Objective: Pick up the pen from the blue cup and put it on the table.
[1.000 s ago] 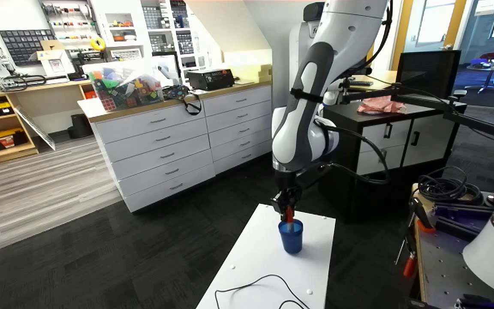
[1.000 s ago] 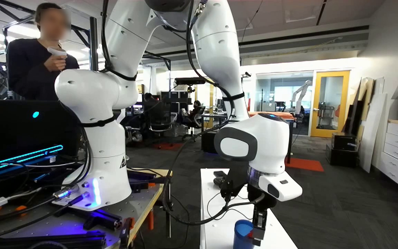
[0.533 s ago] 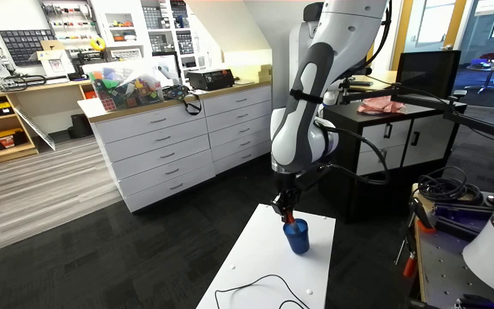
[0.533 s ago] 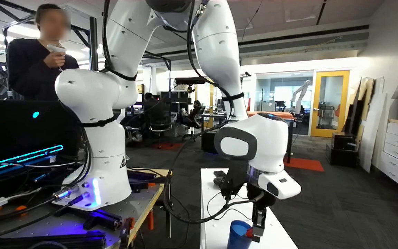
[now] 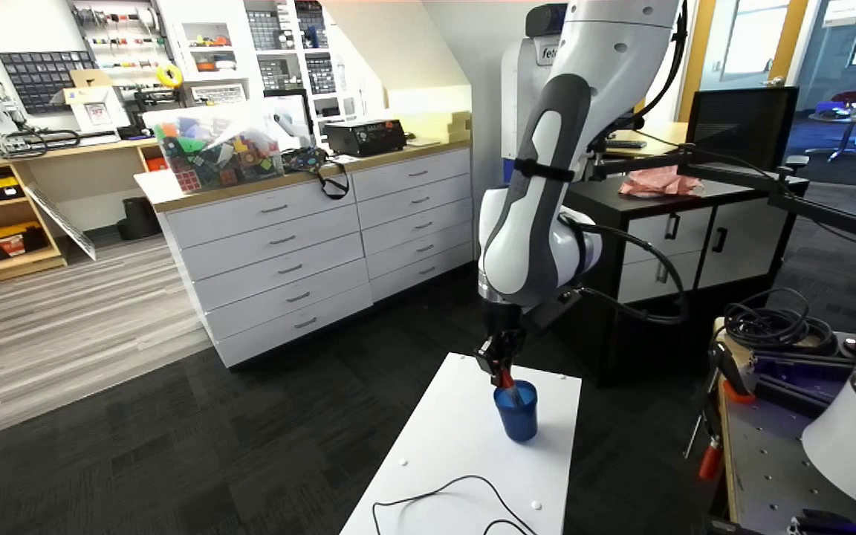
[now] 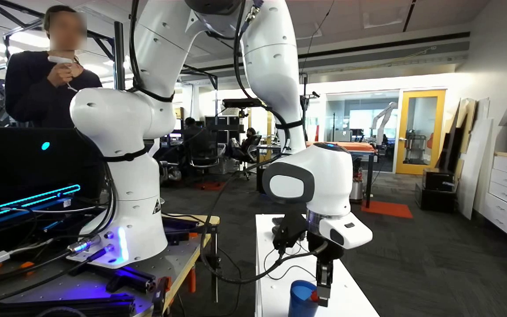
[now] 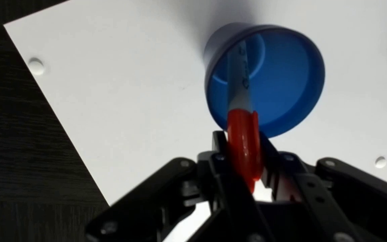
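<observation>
The blue cup [image 5: 521, 425] stands near the end of the white table [image 5: 446, 453] and looks slightly tilted; it also shows in an exterior view [image 6: 301, 304] and the wrist view [image 7: 281, 80]. The pen [image 7: 241, 124] has a red cap and a pale body with dark writing. Its body slants down inside the cup; the red end sticks out above the rim and also shows in both exterior views [image 5: 507, 380] [image 6: 314, 296]. My gripper [image 7: 241, 136], also in both exterior views [image 5: 501, 377] [image 6: 324, 299], is shut on the red cap, just above the rim.
A black cable [image 5: 465, 478] lies on the table. A dark object [image 6: 277, 224] sits at the table's far end in an exterior view. A white-drawered counter [image 5: 287, 260] and a black cabinet [image 5: 591, 223] stand around. A person [image 6: 51, 88] stands behind the robot base.
The cup has tilted and shifted right in an exterior view, with the pen now slanting in it. My gripper has moved slightly sideways with the red cap between its fingers.
</observation>
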Tool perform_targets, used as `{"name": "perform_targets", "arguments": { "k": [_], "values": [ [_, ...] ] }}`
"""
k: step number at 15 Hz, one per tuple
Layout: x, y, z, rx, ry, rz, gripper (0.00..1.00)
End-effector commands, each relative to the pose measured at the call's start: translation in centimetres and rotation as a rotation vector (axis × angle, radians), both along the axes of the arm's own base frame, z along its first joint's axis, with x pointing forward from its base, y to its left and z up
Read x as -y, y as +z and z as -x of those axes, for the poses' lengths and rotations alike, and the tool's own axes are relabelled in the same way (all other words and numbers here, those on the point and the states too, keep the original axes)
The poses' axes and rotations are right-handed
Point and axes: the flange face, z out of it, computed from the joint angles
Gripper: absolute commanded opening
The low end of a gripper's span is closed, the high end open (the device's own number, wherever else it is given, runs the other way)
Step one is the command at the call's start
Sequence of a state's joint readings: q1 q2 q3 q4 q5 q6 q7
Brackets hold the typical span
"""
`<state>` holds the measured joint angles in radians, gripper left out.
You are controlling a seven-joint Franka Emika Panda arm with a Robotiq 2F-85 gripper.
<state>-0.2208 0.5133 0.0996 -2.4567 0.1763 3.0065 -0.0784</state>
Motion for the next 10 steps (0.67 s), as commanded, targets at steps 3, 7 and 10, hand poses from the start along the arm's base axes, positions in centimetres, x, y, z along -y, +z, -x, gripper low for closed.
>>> {"name": "perform_targets", "arguments": {
  "k": [3,7,10],
  "values": [
    [-0.4,1.4,3.3,0.139,-0.020,0.012,0.08],
    [-0.9,1.9,4.5,0.219,-0.019,0.013,0.08],
    [-1.0,2.3,4.9,0.253,-0.006,0.020,0.08]
  ]
}}
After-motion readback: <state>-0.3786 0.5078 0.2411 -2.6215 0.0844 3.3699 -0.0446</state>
